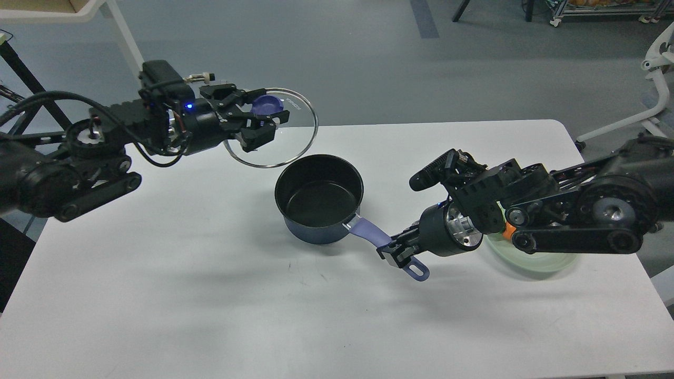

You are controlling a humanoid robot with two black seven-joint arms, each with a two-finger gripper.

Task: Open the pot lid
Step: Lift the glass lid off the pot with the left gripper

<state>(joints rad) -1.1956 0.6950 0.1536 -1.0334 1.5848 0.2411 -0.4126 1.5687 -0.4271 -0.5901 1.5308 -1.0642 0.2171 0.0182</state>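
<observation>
A dark blue pot (319, 196) stands open on the white table (210, 295), its black inside empty. Its purple handle (368, 234) points to the lower right. My left gripper (259, 117) is shut on the purple knob of the glass lid (292, 139) and holds the lid in the air, up and to the left of the pot. My right gripper (394, 251) is shut on the pot handle near its far end.
A pale green bowl (532, 258) with something orange in it sits at the right, partly hidden behind my right arm. Table legs and a chair base stand on the floor beyond the table's far edge.
</observation>
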